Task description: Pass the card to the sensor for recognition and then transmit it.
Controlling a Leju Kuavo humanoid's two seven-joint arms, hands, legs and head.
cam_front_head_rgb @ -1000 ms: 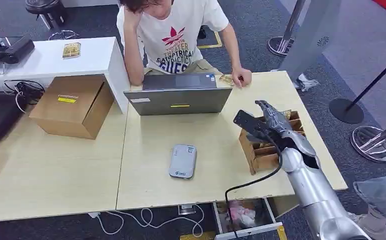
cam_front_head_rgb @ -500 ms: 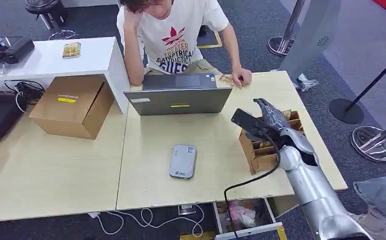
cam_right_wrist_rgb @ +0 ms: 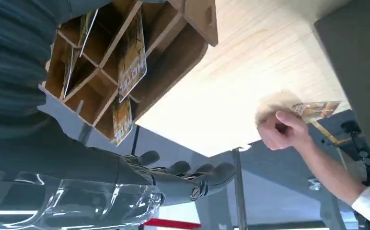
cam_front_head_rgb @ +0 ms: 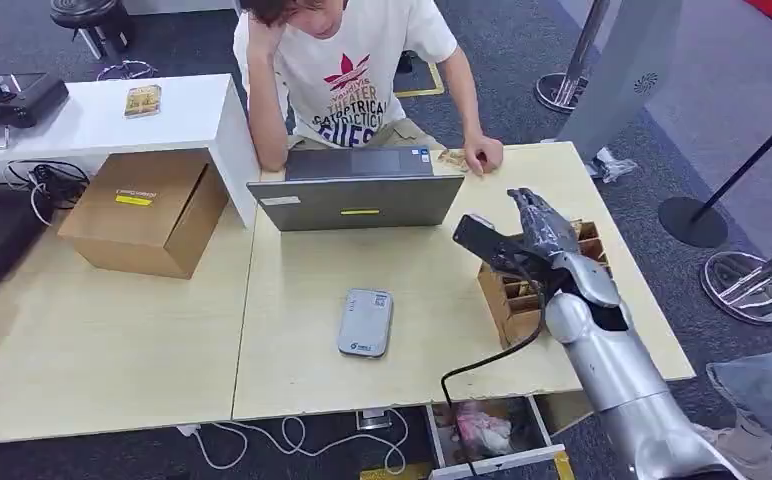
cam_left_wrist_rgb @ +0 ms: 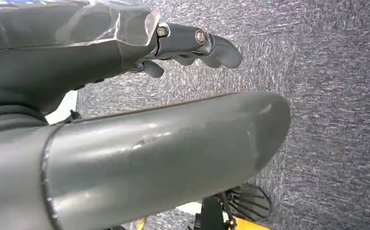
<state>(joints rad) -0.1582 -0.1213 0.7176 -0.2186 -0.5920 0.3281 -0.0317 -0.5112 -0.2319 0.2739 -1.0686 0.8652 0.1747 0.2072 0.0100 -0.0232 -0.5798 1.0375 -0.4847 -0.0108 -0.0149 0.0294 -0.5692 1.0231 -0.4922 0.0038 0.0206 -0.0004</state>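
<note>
Head view: the right hand (cam_front_head_rgb: pixel 540 232) is open and empty, its dark wrist camera above the table (cam_front_head_rgb: pixel 292 290), just left of the wooden rack (cam_front_head_rgb: pixel 522 300). Over the last second the hand has drifted slightly left; the sensor (cam_front_head_rgb: pixel 366 322) is the grey-white box near the table's middle. The right hand holds no card, so I judge the carry has not begun; the scan and the handover both remain. A person (cam_front_head_rgb: pixel 347 60) sits at the far side behind a laptop (cam_front_head_rgb: pixel 362 200), one hand resting on the table. A cardboard box (cam_front_head_rgb: pixel 147 210) sits far left.

Left wrist view: the left hand (cam_left_wrist_rgb: pixel 192 43) hangs over grey carpet, fingers open and extended with nothing in them.

Right wrist view: this one looks up into the rack (cam_right_wrist_rgb: pixel 140 52) and shows what the head view cannot, yellow printed cards standing in its slots. It also shows the person's hand (cam_right_wrist_rgb: pixel 281 129) resting beside a card at the table's far edge. The right hand (cam_right_wrist_rgb: pixel 183 179) shows its fingers only, with nothing in them
</note>
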